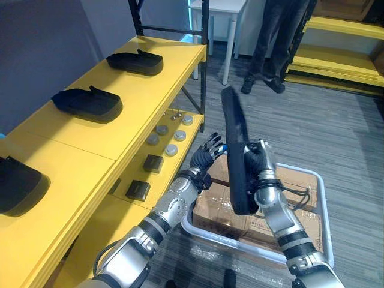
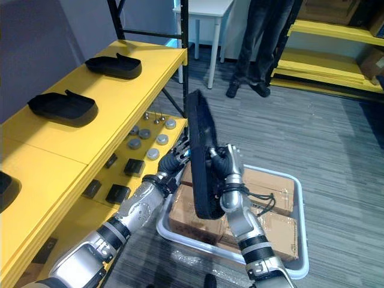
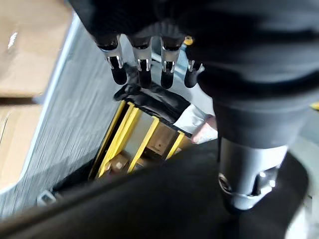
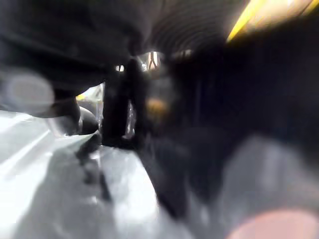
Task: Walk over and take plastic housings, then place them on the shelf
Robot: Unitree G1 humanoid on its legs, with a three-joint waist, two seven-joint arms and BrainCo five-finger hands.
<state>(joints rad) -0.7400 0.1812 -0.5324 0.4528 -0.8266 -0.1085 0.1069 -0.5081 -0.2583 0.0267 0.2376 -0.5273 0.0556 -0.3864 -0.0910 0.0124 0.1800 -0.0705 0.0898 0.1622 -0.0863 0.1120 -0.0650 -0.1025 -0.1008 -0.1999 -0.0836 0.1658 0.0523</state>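
Three housings (image 1: pixel 87 103) shelved, one housing (image 1: pixel 235 141), right hand (image 1: pixel 263 170)

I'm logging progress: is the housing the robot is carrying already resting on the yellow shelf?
No, the black housing stands on edge in the right hand above the white bin, clear of the yellow shelf.

This is a parts store or workshop. A yellow shelf rack (image 1: pixel 150 96) carries black plastic housings (image 1: pixel 87 103) on top, grey discs (image 1: pixel 171 150) and small black blocks (image 1: pixel 153 162) on its lower level. Beside the rack stands a white bin (image 1: pixel 198 231) of cardboard boxes (image 1: pixel 216 213); beyond the rack, a second yellow rack (image 1: pixel 336 66) and a white table (image 1: pixel 223 6).
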